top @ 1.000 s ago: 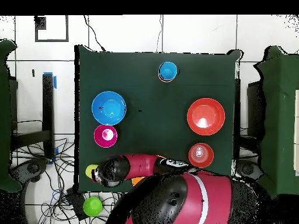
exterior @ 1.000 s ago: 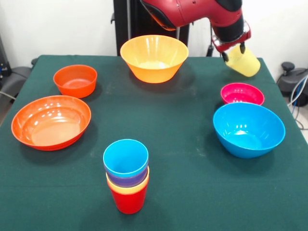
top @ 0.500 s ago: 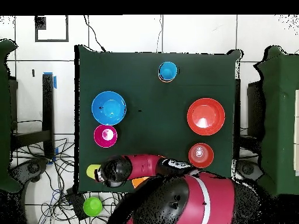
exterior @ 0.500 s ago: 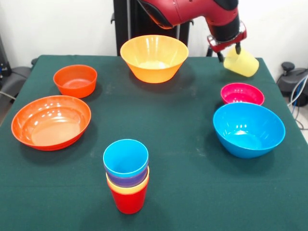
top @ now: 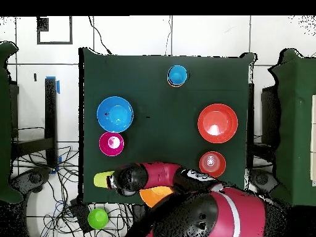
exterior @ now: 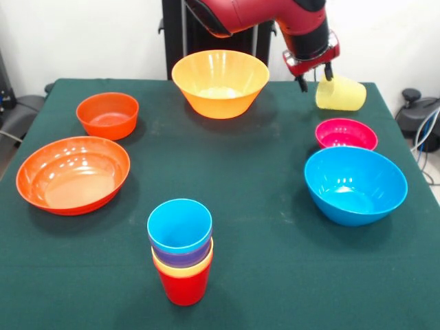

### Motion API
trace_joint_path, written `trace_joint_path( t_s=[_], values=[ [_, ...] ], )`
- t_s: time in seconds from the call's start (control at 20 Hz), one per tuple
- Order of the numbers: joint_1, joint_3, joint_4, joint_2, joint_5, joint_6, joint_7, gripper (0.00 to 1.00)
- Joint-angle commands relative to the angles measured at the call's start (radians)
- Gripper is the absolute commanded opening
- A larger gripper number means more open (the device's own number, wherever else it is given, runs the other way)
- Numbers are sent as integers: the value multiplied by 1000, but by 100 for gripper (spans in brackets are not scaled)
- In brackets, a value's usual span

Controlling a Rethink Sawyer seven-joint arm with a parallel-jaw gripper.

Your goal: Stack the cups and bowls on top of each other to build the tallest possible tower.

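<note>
On my front view, starting at the left, I have the wide shallow orange plastic bowl (exterior: 73,174) sitting on the green-covered desk (exterior: 247,172), with the small orange plastic bowl (exterior: 107,115) just behind it toward the far edge. Moving right, near my side of the desk stands the tower of nested plastic cups (exterior: 181,249): a red cup at the base, a yellow-orange rim and a purple one showing above it, and a blue cup on top with its mouth open upward. Behind that, at the far edge, sits the large yellow-orange plastic bowl (exterior: 220,82), upright and on its own. Further right, the red and black arm comes down from above, and its gripper (exterior: 313,75) has the fingers (exterior: 329,70) open just at the pale yellow plastic cup (exterior: 339,93), which is tilted over nearly on its side at the desk's far right corner. Below it lies the small magenta-pink plastic bowl (exterior: 346,133), and just in front of that, almost touching, the large blue plastic bowl (exterior: 355,184). On my overhead view the pale yellow cup (top: 101,179) shows at the desk's edge beside the arm's wrist, near the pink bowl (top: 112,143).
</note>
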Motion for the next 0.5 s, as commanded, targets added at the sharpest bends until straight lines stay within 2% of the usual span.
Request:
trace_joint_path(
  t_s=[0.05, 0.5],
  values=[
    [-19, 3, -96, -11, -46, 48, 15, 100],
    [-61, 33, -70, -10, -41, 50, 7, 100]
  ],
)
